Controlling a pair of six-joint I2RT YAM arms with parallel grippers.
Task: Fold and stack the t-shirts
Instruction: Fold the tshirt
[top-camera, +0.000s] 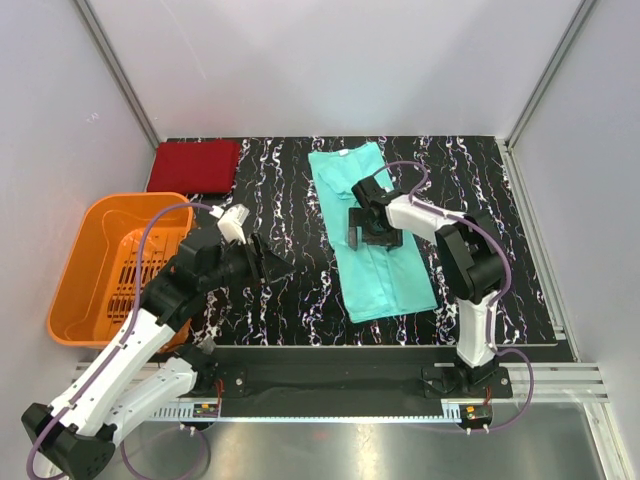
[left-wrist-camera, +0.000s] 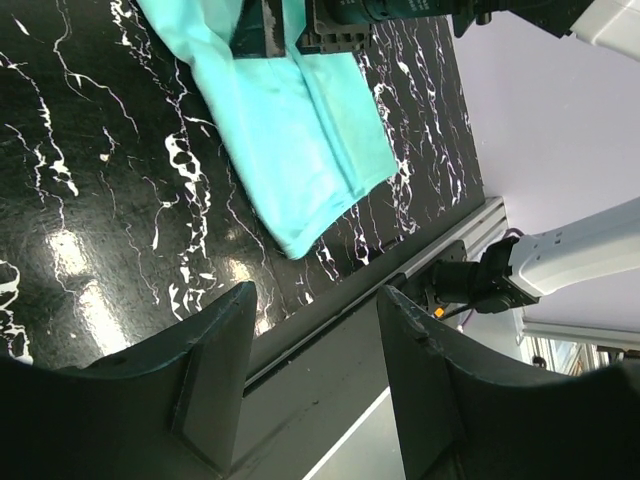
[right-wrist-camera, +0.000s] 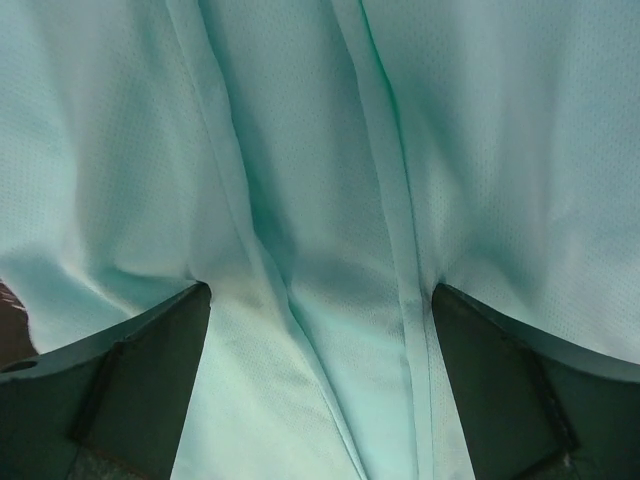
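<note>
The light teal-green t-shirt (top-camera: 385, 285) lies as a long folded strip on the black marbled table (top-camera: 280, 200), right of centre. My right gripper (top-camera: 372, 240) is down on its middle, jaws wide open, both fingertips pressing into the cloth. In the right wrist view the teal cloth (right-wrist-camera: 300, 150) fills the frame, with two lengthwise creases running between the tips of the gripper (right-wrist-camera: 320, 295). The dark red t-shirt (top-camera: 195, 165) lies folded at the back left corner. My left gripper (top-camera: 270, 265) hangs open and empty above bare table, left of the teal shirt (left-wrist-camera: 300, 130); its jaws (left-wrist-camera: 315, 295) hold nothing.
An orange slatted basket (top-camera: 110, 260) stands at the left edge, beside the left arm. The table's front edge and metal rail (left-wrist-camera: 420, 260) run below the teal shirt's near end. White walls enclose the table at the back and on both sides.
</note>
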